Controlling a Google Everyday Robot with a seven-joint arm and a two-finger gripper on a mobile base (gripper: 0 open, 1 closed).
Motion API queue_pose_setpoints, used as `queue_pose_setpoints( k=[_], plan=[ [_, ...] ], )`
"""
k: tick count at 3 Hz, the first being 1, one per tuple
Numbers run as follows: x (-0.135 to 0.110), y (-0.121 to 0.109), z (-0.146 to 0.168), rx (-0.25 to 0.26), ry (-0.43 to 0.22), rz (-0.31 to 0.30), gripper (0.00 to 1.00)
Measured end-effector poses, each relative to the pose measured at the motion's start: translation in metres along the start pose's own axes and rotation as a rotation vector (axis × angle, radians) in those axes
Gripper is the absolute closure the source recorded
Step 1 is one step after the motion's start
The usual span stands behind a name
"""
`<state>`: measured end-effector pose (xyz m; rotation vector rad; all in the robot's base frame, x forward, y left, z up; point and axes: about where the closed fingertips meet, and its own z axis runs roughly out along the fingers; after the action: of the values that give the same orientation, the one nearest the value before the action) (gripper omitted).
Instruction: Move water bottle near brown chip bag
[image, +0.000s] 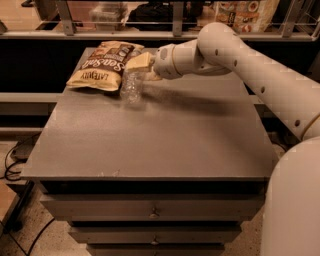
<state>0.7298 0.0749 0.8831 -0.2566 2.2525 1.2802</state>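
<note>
The gripper (136, 64), far left over the table (160, 145), lets go of the water bottle (132, 86) at its top. The bottle stands just right of the brown chip bag (101, 68), which is lettered "Sea Salt".

Matt claw (136, 66) on crinkled clear plastic bottle (132, 88)

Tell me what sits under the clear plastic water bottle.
Only the grey table top shows beneath the small clear crinkled plastic water bottle; the tool lets go of its neck, hiding the cap, beside the puffy brown chip bag.
</note>
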Motion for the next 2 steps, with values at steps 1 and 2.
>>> queue_pose_setpoints(
  k=[1,2],
  plan=[
    [0.001,0.010,0.001,-0.032,-0.001,-0.016,0.12],
    [0.005,0.027,0.003,-0.070,0.042,-0.067,0.00]
  ],
)
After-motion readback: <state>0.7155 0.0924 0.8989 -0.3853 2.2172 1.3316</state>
